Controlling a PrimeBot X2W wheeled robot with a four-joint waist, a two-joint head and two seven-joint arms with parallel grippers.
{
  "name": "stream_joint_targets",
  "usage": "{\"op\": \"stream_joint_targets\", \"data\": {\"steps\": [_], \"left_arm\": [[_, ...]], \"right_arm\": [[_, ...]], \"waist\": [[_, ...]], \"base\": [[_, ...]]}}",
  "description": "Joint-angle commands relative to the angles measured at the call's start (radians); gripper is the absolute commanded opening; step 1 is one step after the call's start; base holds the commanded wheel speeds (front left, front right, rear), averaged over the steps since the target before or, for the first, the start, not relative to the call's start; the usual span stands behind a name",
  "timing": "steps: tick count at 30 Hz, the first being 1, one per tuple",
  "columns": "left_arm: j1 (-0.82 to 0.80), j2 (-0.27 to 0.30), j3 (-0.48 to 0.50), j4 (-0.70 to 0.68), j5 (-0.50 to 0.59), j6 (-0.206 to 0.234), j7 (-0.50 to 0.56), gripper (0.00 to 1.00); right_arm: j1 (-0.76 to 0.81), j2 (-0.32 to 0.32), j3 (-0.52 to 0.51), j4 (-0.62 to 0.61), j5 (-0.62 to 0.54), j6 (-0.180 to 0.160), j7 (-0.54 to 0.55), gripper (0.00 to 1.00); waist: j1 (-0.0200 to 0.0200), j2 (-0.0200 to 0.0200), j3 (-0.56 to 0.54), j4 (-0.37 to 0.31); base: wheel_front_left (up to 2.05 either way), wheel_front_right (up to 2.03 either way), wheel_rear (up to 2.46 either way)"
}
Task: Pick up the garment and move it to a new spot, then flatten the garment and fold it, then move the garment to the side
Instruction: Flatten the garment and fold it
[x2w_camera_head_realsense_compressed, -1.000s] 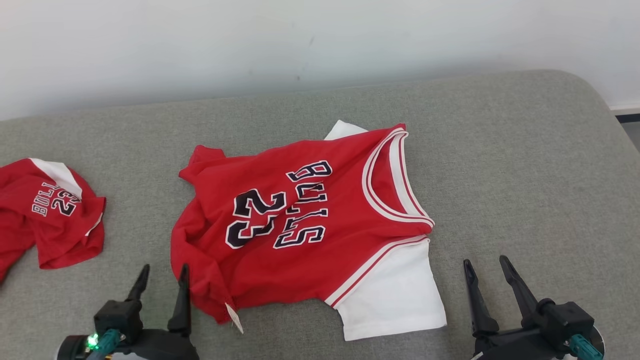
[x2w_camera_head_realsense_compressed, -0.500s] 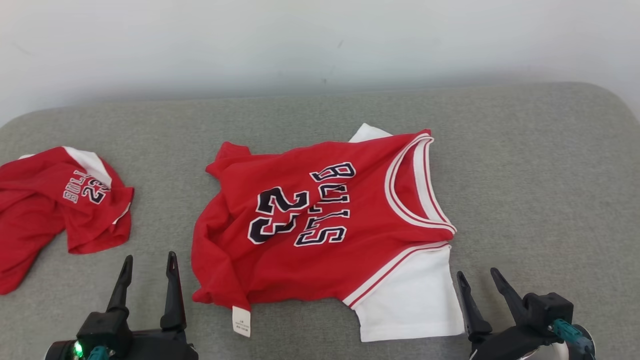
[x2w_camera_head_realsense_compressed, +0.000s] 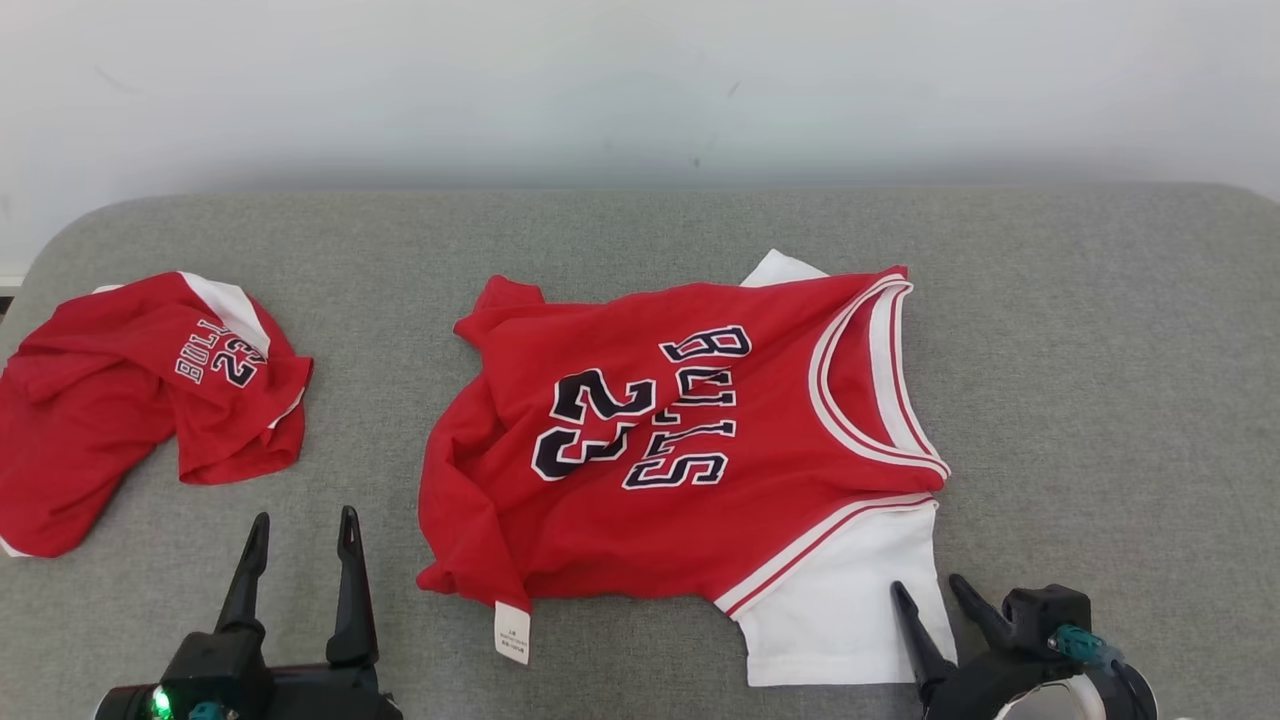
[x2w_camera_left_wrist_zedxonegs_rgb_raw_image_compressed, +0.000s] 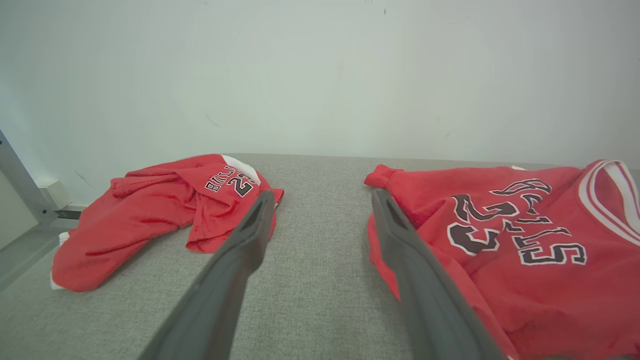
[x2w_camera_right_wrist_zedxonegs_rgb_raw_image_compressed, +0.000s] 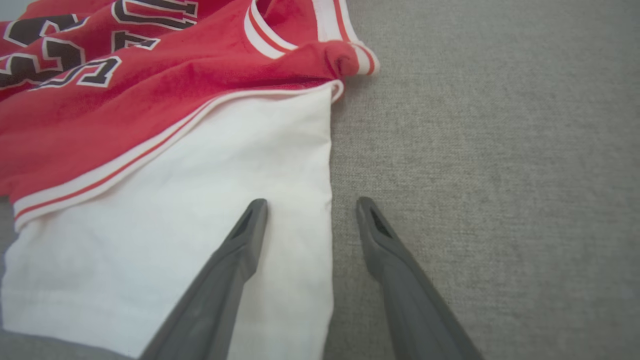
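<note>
Both pairs of jaws stand wide apart and hold nothing. The left gripper (x2w_camera_head_realsense_compressed: 305, 516) hovers over bare upholstery near the front, in the gap between the two garments. In its wrist view the right-hand finger lines up with the bunched hem edge of the red Bulls 23 jersey (x2w_camera_head_realsense_compressed: 620, 520); contact cannot be told.

The right gripper (x2w_camera_head_realsense_compressed: 926, 584) sits at the near right corner of the jersey's white sleeve (x2w_camera_head_realsense_compressed: 840, 610). In its wrist view it straddles the sleeve's straight side edge, one finger over white cloth and the other over grey fabric.

The jersey lies mid-cushion, print up, neckline to the right and hem rumpled to the left. A white label (x2w_camera_head_realsense_compressed: 512, 632) sticks out at the near hem corner.

A second red Bulls garment (x2w_camera_head_realsense_compressed: 120, 400) lies crumpled at the far left, close to the rounded corner of the grey cushion (x2w_camera_head_realsense_compressed: 1100, 350).

Right of the neckline a broad stretch of cushion lies bare. A narrower bare strip runs behind the jersey up to the pale wall (x2w_camera_head_realsense_compressed: 600, 90).
</note>
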Motion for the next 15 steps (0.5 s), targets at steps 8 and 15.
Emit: {"op": "stream_joint_targets", "data": {"steps": [8,15], "left_arm": [[0.022,-0.014,0.022,-0.009,0.018,-0.006,-0.003,1.0],[0.03,-0.029,0.026,-0.006,0.023,-0.014,-0.003,1.0]], "right_arm": [[-0.055,-0.051,-0.035,0.04,0.029,0.001,-0.043,0.0],[-0.01,-0.13,-0.175,-0.004,0.024,0.001,-0.058,0.0]], "waist": [[0.0,0.0,-0.011,-0.021],[0.0,0.0,-0.021,-0.035]], "base": [[0.0,0.0,0.0],[0.0,0.0,0.0]]}}
